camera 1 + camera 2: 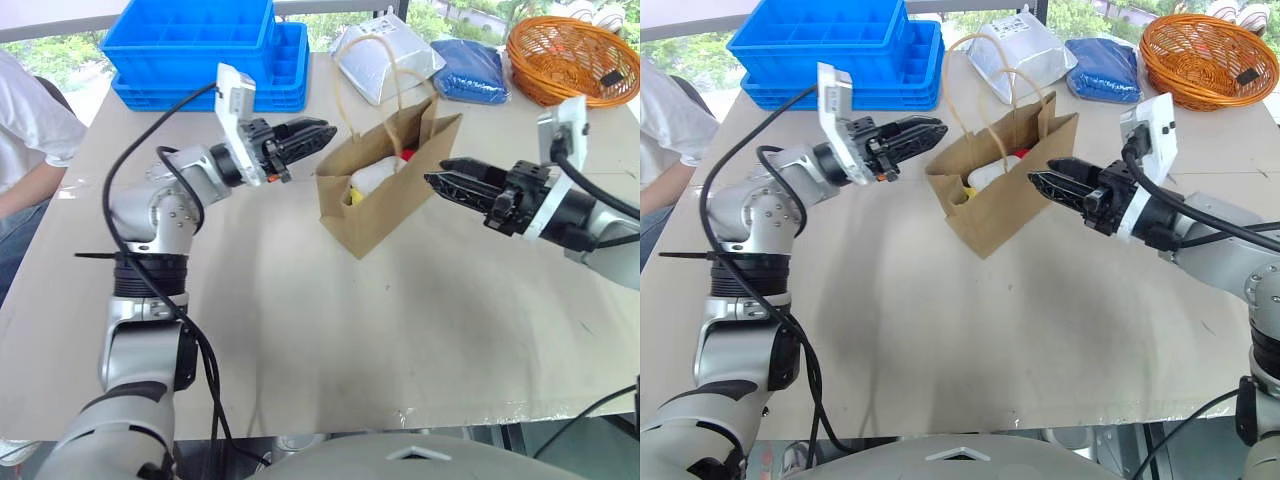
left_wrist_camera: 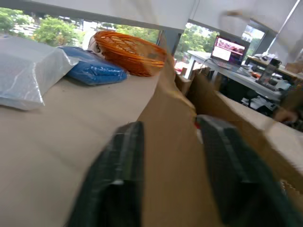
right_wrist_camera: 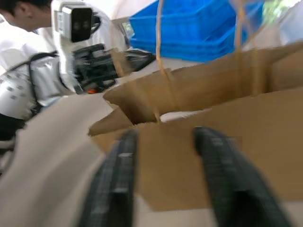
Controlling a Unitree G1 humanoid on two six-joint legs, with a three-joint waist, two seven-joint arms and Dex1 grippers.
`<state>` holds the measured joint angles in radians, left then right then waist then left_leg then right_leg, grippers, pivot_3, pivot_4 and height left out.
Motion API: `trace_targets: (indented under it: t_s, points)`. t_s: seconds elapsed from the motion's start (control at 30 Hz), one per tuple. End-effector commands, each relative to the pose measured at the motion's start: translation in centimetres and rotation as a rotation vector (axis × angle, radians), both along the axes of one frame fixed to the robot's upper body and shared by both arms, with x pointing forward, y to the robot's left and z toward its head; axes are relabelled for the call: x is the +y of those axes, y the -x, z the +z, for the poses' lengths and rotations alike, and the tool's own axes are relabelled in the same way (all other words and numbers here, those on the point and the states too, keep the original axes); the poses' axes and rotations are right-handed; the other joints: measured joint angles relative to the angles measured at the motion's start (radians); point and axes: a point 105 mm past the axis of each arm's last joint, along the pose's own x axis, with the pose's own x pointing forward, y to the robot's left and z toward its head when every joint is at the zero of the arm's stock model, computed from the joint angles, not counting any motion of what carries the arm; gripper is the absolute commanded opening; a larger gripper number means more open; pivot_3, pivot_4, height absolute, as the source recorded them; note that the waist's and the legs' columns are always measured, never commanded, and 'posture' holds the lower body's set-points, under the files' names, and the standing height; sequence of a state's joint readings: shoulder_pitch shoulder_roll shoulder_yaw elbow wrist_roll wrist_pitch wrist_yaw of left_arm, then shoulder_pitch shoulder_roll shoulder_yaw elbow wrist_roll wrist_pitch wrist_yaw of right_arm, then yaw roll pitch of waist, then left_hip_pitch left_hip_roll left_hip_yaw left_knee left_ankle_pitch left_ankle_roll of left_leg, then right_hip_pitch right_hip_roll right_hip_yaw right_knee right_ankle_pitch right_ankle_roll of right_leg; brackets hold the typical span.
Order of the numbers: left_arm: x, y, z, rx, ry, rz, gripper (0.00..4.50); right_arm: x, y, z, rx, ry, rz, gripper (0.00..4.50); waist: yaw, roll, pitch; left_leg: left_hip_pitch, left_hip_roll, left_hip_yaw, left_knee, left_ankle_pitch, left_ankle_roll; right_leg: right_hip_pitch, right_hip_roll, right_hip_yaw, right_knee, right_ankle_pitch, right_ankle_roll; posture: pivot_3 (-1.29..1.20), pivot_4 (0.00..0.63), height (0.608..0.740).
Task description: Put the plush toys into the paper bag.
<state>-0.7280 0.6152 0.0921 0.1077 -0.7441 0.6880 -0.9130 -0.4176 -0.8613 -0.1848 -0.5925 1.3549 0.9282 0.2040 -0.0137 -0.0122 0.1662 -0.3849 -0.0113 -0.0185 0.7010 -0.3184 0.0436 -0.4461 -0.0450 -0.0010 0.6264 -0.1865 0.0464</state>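
The brown paper bag stands open in the middle of the table, its two cord handles sticking up. Inside it lies a white plush toy with yellow and red bits. My left gripper hovers level at the bag's upper left rim and is open; in the left wrist view the bag's edge runs between its spread fingers. On the bag's right side, my right gripper points at the wall and is open too. Its fingers stand apart in front of the paper, holding nothing.
Two stacked blue crates sit at the back left. A white-grey plastic pouch, a blue packet and an orange basket line the back right. A person in white sits at the left edge.
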Motion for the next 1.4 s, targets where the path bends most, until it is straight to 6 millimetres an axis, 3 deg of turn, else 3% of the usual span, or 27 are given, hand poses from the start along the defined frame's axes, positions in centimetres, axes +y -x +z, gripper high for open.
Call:
trace_targets:
  t_s: [0.03, 0.1, 0.23, 0.33, 0.47, 0.67, 0.8, 1.13, 1.4]
  points:
    - [1.6, 2.5, 1.2, -0.018, 0.007, -0.050, 3.72, -0.8, 3.0, 1.4, -0.111, 0.074, 0.139, 3.23, 0.001, 0.000, 0.000, 0.000, 0.001, -0.001, 0.000, -0.001, 0.002, 0.000, 0.000, -0.001, 0.000, 0.000, 0.000, 0.00, 0.150, 0.740]
    - [2.0, 3.9, 0.9, 0.018, 0.005, -0.089, 4.47, -1.8, 3.7, 0.6, -0.096, 0.154, 0.160, 3.23, 0.004, 0.000, 0.000, 0.000, 0.001, -0.001, 0.000, -0.001, 0.001, 0.000, 0.000, -0.002, 0.000, 0.000, 0.000, 0.00, 0.150, 0.740]
    - [2.2, 5.1, -0.5, 0.066, -0.037, -0.113, 4.47, -2.8, 3.7, -1.3, -0.087, 0.261, 0.169, 3.23, 0.013, 0.000, 0.000, 0.000, 0.001, -0.001, 0.001, -0.001, 0.002, 0.002, -0.001, -0.002, -0.001, 0.000, 0.000, 0.00, 0.150, 0.740]
    - [1.8, 4.8, -1.7, 0.082, -0.059, -0.115, 4.50, -1.3, 3.2, -3.1, -0.096, 0.283, 0.240, 1.92, 0.013, 0.000, 0.000, 0.003, 0.000, 0.001, 0.002, -0.002, 0.003, 0.004, -0.001, 0.000, 0.000, 0.000, 0.000, 0.00, 0.150, 0.740]
    - [0.8, 3.9, -3.0, 0.089, -0.095, -0.166, 4.50, 1.8, 0.9, -5.8, -0.154, 0.319, 0.321, 0.04, 0.003, -0.001, 0.000, 0.006, 0.001, 0.002, 0.002, -0.001, 0.001, 0.006, 0.000, 0.001, 0.000, 0.000, 0.000, 0.00, 0.150, 0.740]
    - [-0.1, 3.5, -4.1, 0.068, -0.186, -0.245, 4.50, 5.3, -2.9, -7.7, -0.232, 0.353, 0.343, 0.04, 0.000, -0.001, 0.000, 0.003, -0.001, 0.002, 0.002, 0.002, -0.004, 0.002, 0.001, 0.001, 0.001, 0.000, 0.000, 0.00, 0.150, 0.740]
    - [-1.2, 4.1, -4.7, 0.026, -0.223, -0.277, 4.50, 7.0, -4.6, -7.7, -0.277, 0.335, 0.310, 0.04, 0.001, -0.001, 0.000, 0.000, -0.001, 0.001, 0.000, 0.002, -0.004, -0.001, -0.001, 0.000, 0.001, 0.000, 0.000, 0.00, 0.150, 0.740]
    - [-3.5, 3.5, -5.7, -0.046, -0.214, -0.151, 4.50, 9.7, -4.7, -7.8, -0.282, 0.201, 0.280, 0.04, 0.003, -0.001, 0.000, 0.000, -0.002, -0.002, 0.001, 0.002, -0.004, -0.001, -0.003, -0.001, 0.003, 0.000, 0.000, 0.00, 0.150, 0.740]
    - [-5.2, 1.9, -5.4, -0.110, -0.160, 0.039, 4.50, 9.7, -4.9, -9.3, -0.236, 0.177, 0.249, 0.04, 0.005, -0.001, 0.000, 0.001, -0.003, -0.002, 0.001, 0.002, -0.004, -0.001, -0.003, -0.002, 0.006, 0.000, 0.000, 0.00, 0.150, 0.740]
